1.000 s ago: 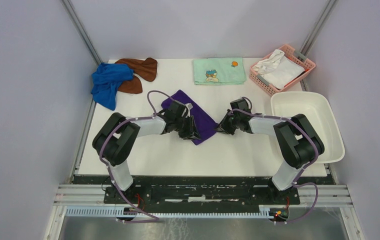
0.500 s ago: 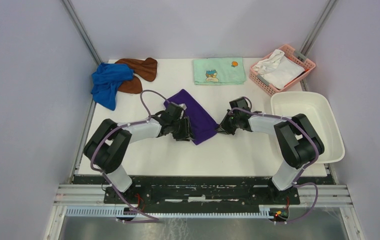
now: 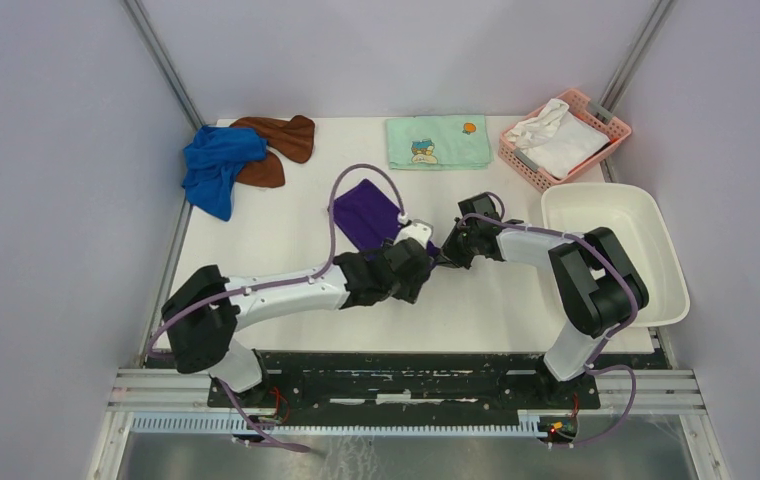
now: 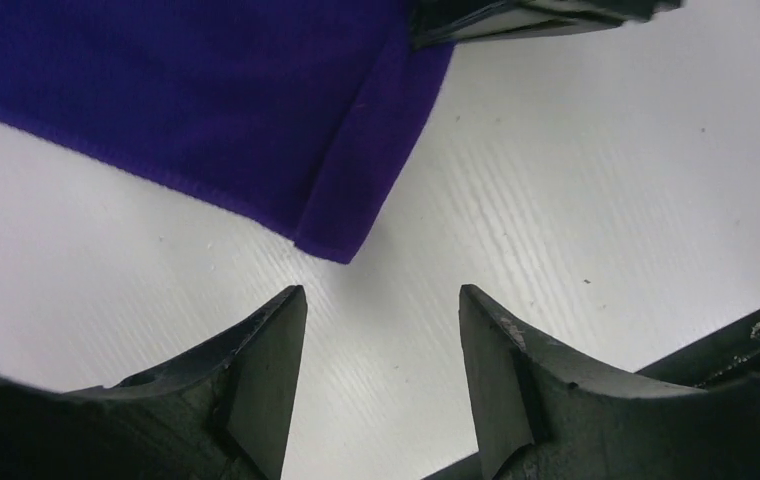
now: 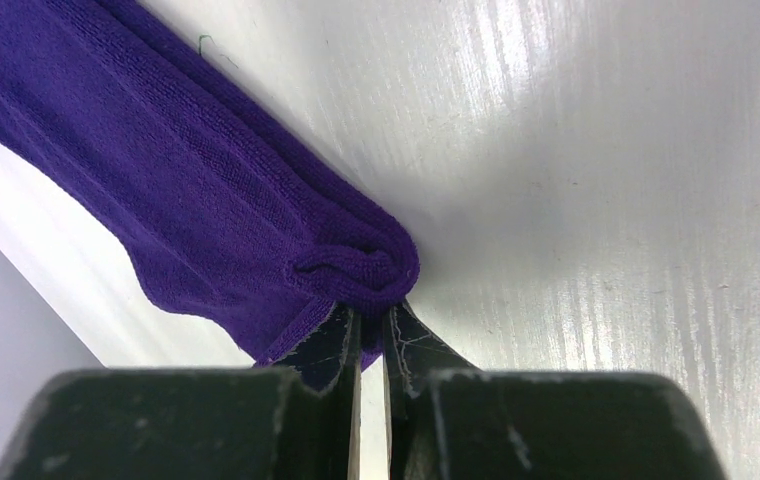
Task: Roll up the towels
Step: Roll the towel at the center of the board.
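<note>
The dark purple towel lies folded at the table's middle. My right gripper is shut on its bunched right corner, the fingertips pinching the cloth. My left gripper hovers open just off the towel's near corner, with only bare table between its fingers. Both fingertips stand short of the cloth. The royal blue towel and the rust-brown towel lie crumpled together at the back left.
A pale green cartoon-print towel lies flat at the back centre. A pink basket with a white cloth sits at the back right. A white tub stands along the right edge.
My left gripper has opened, come off the purple towel, and swung right along its near edge to the corner beside the right gripper. The right gripper has kept its hold.
</note>
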